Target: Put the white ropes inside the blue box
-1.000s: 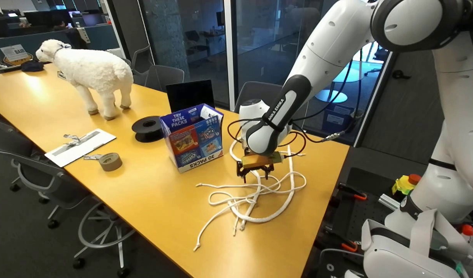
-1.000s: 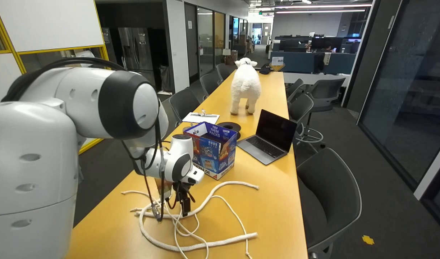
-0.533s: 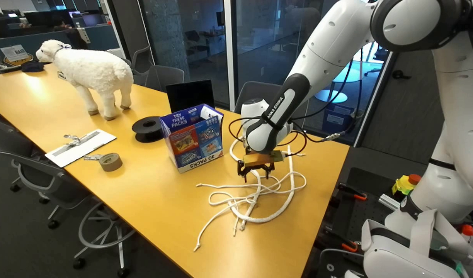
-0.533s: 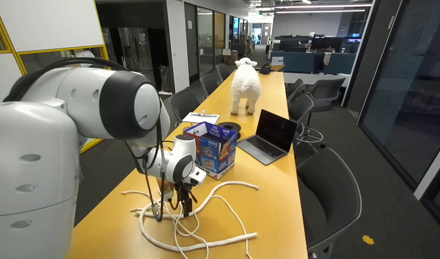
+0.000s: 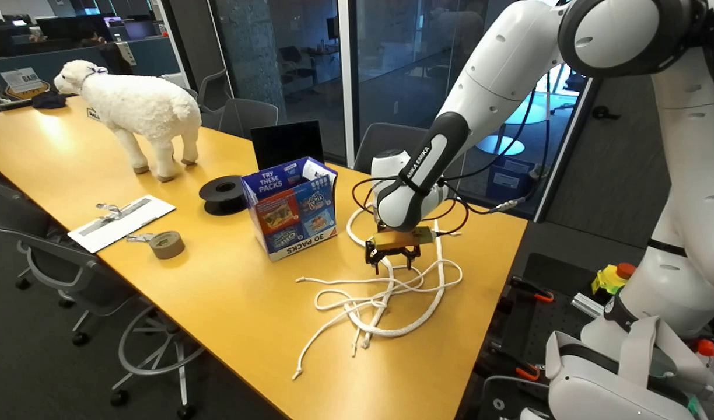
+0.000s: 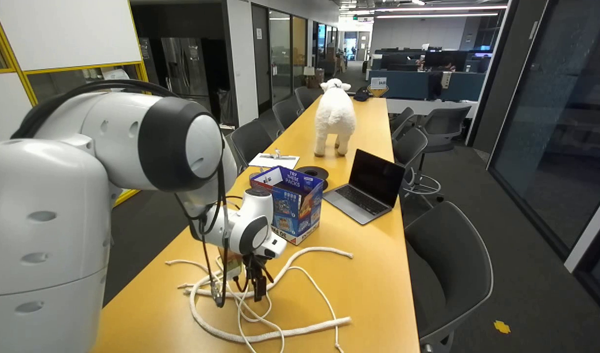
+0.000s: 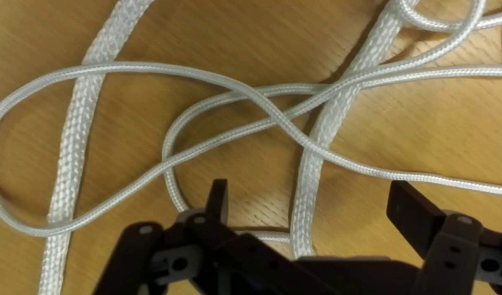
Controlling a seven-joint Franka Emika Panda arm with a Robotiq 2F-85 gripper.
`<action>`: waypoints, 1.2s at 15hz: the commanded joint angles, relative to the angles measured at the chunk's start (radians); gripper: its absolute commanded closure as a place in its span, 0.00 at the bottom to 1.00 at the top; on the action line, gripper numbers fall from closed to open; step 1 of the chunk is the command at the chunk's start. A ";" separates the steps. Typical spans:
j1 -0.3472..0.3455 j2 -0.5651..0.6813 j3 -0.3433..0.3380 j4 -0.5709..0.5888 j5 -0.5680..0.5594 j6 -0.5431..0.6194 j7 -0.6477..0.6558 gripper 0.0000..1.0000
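Observation:
The white ropes (image 5: 392, 332) lie in a loose tangle on the table, some thick and some thin, and also show in an exterior view (image 6: 319, 325). The blue box (image 5: 293, 216) stands upright with its top open, beyond the ropes; the arm partly covers it in an exterior view (image 6: 290, 208). My gripper (image 5: 393, 269) points down over the far part of the tangle, apart from the box. In the wrist view my gripper (image 7: 309, 186) is open and empty, its fingers wide apart on either side of a thick white rope (image 7: 306, 196). Its height above the rope is hard to tell.
A black spool (image 5: 223, 195) and an open laptop (image 6: 373, 181) stand near the box. A tape roll (image 5: 167, 245), a clipboard (image 5: 121, 221) and a white toy sheep (image 5: 138, 111) are farther along the table (image 5: 258, 326).
My gripper has shifted slightly to the right in both exterior views and stays open. The ropes and the box have not moved.

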 commanded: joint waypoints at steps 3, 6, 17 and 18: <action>0.002 0.006 -0.003 -0.026 0.038 0.050 -0.033 0.00; -0.001 0.009 0.001 -0.029 0.054 0.067 -0.030 0.00; 0.007 0.040 -0.006 -0.021 0.078 0.118 -0.032 0.34; 0.008 0.041 -0.007 -0.020 0.077 0.123 -0.031 0.41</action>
